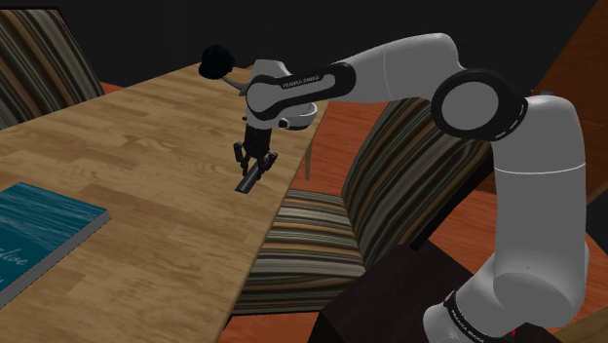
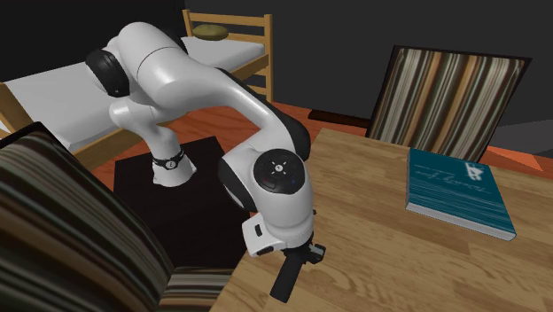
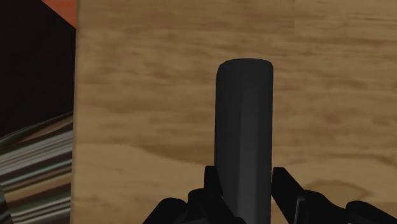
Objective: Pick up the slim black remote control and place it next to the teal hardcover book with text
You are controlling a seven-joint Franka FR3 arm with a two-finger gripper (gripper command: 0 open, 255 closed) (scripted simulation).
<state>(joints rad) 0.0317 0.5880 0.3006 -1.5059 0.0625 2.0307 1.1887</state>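
The big brown wooden desk [image 1: 146, 136] is carrying the flat teal hardcover book [image 1: 39, 229], well apart from the slim black remote control [image 1: 250, 179] near its edge. The black gripper [image 1: 255, 162] is squeezing the remote, so grabbing looks done; carrying it beside the book is waiting.

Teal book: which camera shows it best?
The second exterior view: the whole teal book lies on the table, cover writing visible. The shoulder view catches part of it at the picture's edge. The wrist view looks along the remote.

Wood-grain table [image 1: 146, 156], matt blk remote [image 3: 245, 127]
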